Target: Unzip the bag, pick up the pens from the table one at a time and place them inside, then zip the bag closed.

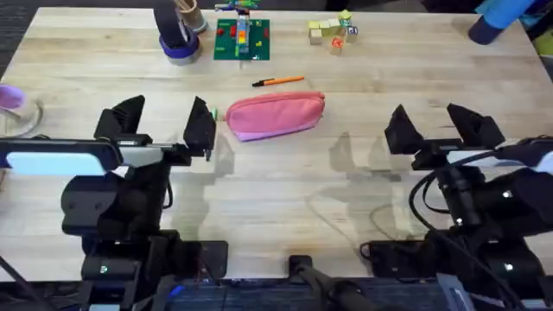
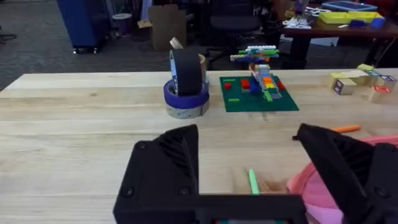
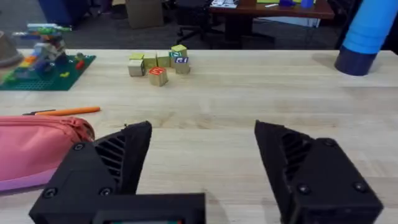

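Pale wooden table [image 1: 346, 95] planks carry the pink bag [image 1: 276, 115] near the middle, lying flat with an orange pen [image 1: 278, 82] just beyond it and a green pen [image 2: 253, 182] beside its left end. Both arms hover low over the near side: the left gripper [image 1: 162, 127] spread wide and empty just left of the bag, the right gripper [image 1: 442, 128] equally wide and empty, well apart to its right.
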Robot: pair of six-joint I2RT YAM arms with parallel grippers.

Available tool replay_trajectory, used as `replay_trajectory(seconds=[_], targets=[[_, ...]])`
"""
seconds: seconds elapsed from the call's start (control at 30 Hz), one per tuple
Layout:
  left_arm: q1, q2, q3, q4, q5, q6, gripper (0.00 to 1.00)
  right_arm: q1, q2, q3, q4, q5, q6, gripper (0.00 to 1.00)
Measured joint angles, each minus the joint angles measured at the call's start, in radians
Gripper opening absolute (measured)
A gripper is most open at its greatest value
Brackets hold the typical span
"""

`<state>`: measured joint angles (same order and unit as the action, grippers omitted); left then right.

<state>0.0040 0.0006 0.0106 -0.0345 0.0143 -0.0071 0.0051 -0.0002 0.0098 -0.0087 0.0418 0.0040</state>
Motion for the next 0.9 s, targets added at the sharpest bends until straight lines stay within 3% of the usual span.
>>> replay_trajectory(seconds=[0.13, 0.37, 0.77, 0.8, 0.9], targets=[[0.0, 0.003, 0.065, -0.132, 0.001, 0.0, 0.993, 0.0, 0.006, 0.047, -0.092, 0.015, 0.003, 0.996], [0.0, 0.117, 0.355, -0.425, 0.039, 0.0, 0.993, 0.0, 0.166, 0.359, -0.368, 0.053, 0.003, 0.995], [0.0, 0.622, 0.849, -0.754, 0.069, 0.0, 0.993, 0.0, 0.688, 0.926, -0.791, 0.06, 0.003, 0.996], [0.0, 0.759, 0.974, -0.83, 0.079, 0.0, 0.993, 0.0, 0.824, 1.047, -0.885, 0.032, 0.003, 0.996], [0.0, 0.828, 1.027, -0.844, 0.084, 0.0, 0.993, 0.0, 0.891, 1.102, -0.919, 0.011, 0.003, 0.996]])
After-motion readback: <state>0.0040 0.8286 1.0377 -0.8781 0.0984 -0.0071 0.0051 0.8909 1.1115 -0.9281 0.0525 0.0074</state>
